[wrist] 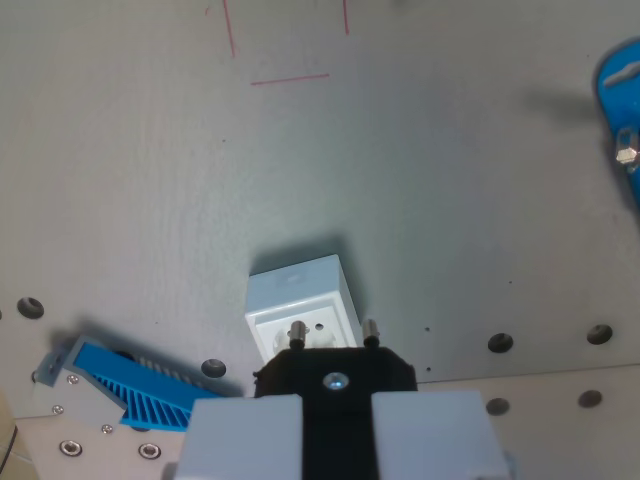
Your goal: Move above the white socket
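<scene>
Clamping a black plug [335,378], the tool [336,425] seemingly hovers over the white socket [300,305].

A pale grey table [420,180] with a faint grain fills the view; thin red lines [289,78] are drawn on it near the top edge; well below those lines a row of dark round holes [500,343] crosses the surface; below the holes lies a lighter strip; the light is soft and even.
</scene>
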Motion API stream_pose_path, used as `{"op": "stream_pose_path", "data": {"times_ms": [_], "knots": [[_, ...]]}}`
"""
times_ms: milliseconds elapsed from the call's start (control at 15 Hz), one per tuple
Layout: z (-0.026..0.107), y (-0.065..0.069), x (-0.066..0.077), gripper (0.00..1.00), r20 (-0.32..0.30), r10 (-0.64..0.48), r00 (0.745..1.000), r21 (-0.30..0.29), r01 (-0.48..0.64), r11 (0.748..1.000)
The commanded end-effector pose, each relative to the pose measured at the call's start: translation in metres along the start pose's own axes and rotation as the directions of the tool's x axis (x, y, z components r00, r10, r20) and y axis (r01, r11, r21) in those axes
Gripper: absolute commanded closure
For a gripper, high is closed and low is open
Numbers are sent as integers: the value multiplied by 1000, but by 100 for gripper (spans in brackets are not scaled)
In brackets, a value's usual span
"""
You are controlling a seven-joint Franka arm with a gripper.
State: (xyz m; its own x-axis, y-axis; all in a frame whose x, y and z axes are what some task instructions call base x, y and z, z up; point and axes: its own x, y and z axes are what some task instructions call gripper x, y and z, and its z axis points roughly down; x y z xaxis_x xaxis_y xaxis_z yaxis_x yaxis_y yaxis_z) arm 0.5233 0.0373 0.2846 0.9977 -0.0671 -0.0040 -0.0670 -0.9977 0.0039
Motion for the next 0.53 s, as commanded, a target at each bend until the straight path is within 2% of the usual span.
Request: {"op": "stream_pose_path", "data": {"times_ms": [67,533], "knots": [[0,0,0,100,0,0,1000,0,0,1000],[1,0,-1,100,0,-7,1000,0,7,1000]]}}
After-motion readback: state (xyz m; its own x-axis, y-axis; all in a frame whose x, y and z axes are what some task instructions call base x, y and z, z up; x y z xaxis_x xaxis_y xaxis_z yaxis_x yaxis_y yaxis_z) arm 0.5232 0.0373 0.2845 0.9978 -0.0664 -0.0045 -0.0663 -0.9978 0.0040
